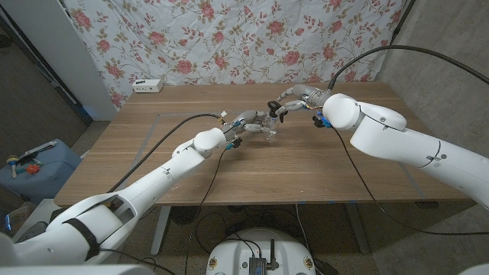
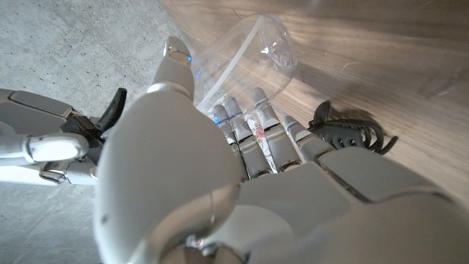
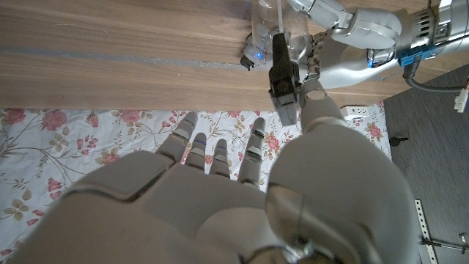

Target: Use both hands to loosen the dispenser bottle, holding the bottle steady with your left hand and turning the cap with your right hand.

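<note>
Gripping the clear dispenser bottle (image 1: 269, 127) mid-table, left hand (image 1: 243, 124) steadies it; right hand (image 1: 294, 101) is open beside the black pump cap (image 1: 273, 108), loosening seemingly unfinished.

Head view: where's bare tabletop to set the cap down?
Free: the wooden table's near strip between both arms, and its far-left area short of the white box. Crowded: the middle, where the left hand and right hand meet at the clear plastic dispenser bottle.

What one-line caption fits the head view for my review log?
Left hand grips a clear dispenser bottle at mid-table while the right hand is open beside its black pump cap.
</note>
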### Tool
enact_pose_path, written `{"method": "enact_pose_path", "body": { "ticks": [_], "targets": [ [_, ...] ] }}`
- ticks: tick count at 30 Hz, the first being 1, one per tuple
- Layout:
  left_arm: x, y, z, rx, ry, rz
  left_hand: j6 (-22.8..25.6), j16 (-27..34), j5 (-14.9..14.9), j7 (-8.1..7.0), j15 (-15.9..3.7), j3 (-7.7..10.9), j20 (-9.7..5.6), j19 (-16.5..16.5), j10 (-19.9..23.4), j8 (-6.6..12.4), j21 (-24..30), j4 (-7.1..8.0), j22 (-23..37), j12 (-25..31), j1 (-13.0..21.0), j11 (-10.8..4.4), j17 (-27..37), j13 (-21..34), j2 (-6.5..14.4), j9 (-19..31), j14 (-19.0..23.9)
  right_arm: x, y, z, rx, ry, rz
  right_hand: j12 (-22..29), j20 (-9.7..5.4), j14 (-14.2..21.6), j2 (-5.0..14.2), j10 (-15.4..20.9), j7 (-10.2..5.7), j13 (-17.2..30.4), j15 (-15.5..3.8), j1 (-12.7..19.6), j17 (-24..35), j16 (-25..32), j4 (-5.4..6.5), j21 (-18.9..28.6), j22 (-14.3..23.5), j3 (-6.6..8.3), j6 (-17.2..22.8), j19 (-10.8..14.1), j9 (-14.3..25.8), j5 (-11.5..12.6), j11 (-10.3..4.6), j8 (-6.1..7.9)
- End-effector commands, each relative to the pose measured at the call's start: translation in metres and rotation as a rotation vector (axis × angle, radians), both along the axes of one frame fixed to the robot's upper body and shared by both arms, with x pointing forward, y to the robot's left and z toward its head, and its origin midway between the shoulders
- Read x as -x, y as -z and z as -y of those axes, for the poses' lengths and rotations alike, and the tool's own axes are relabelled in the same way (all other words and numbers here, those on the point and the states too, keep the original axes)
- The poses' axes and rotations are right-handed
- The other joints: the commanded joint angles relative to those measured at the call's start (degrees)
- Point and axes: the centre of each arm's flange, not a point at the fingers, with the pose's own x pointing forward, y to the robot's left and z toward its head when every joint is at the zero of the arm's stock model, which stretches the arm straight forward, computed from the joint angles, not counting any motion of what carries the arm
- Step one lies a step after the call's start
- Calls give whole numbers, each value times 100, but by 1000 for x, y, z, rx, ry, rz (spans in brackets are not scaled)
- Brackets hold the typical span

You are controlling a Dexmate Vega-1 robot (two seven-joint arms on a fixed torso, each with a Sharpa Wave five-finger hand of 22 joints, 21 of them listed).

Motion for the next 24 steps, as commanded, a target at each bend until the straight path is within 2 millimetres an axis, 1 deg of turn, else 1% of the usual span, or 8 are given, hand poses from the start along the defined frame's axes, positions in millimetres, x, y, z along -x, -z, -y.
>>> {"method": "enact_pose_path", "body": {
  "ticks": [1, 5, 11, 12, 16, 20, 23, 24],
  "targets": [
    [2, 3, 5, 1, 9, -8, 265, 41, 7, 52, -523, 272, -496, 24, 60, 35, -18, 227, 10, 47, -294, -28, 29, 31, 467, 16, 75, 0, 0, 1, 21, 16, 3, 60, -7, 50, -19, 48, -32, 7, 0, 146, 12, 35, 4, 39, 8, 99, 151, 86, 21, -10, 14, 63],
    [2, 5, 6, 2, 11, -10, 277, 42, 8, 54, -525, 278, -497, 25, 61, 38, -18, 228, 10, 41, -301, -8, 29, 38, 475, 16, 79, 0, 1, 2, 23, 17, 1, 62, -7, 63, -35, 66, -57, 7, -11, 235, 10, 34, 6, 37, 7, 142, 283, 101, 22, -23, 7, 109],
    [2, 5, 8, 1, 13, -11, 279, 46, 10, 59, -535, 288, -496, 32, 62, 38, -15, 230, 10, 31, -310, -18, 30, 48, 489, 16, 92, 1, 2, 2, 23, 14, 6, 69, -19, 104, -46, 110, -113, 6, -27, 396, 9, 41, 14, 37, 7, 225, 506, 142, 23, -48, -22, 182],
    [2, 5, 8, 1, 14, -12, 281, 48, 11, 59, -528, 293, -495, 32, 73, 38, -15, 225, 10, 33, -305, 13, 31, 51, 493, 16, 97, 1, 2, 2, 22, 14, 7, 70, -27, 107, -47, 115, -115, 6, -32, 412, 9, 41, 15, 39, 7, 233, 519, 153, 23, -50, -16, 186],
    [1, 6, 10, -1, 17, -13, 279, 50, 12, 61, -528, 301, -492, 34, 73, 35, -14, 230, 10, 25, -316, -8, 31, 58, 507, 16, 104, 1, 2, 3, 21, 13, 9, 79, -27, 144, -42, 161, -128, 6, -55, 519, 8, 47, 20, 37, 7, 294, 686, 174, 23, -61, -26, 240],
    [1, 6, 11, -1, 19, -14, 290, 48, 12, 51, -531, 306, -496, 35, 91, 39, -14, 228, 10, 26, -321, -17, 28, 63, 507, 16, 109, 0, 2, 4, 22, 12, 12, 97, -41, 175, -45, 238, -235, 5, -82, 628, 6, 48, 26, 36, 8, 355, 846, 204, 21, -75, -54, 286],
    [0, 6, 12, -3, 20, -17, 290, 44, 13, 53, -526, 313, -498, 36, 93, 38, -14, 226, 10, 22, -323, -9, 25, 68, 510, 17, 110, -1, 2, 4, 21, 11, 14, 102, -50, 189, -39, 266, -260, 5, -108, 673, 6, 49, 29, 39, 8, 382, 918, 223, 20, -79, -65, 308],
    [0, 6, 12, -4, 19, -17, 290, 43, 12, 54, -518, 312, -494, 35, 87, 38, -15, 225, 10, 18, -326, -8, 24, 70, 507, 17, 108, -1, 2, 4, 20, 11, 15, 105, -50, 203, -38, 284, -270, 5, -125, 698, 5, 52, 30, 40, 8, 397, 928, 234, 20, -83, -92, 307]
  ]
}}
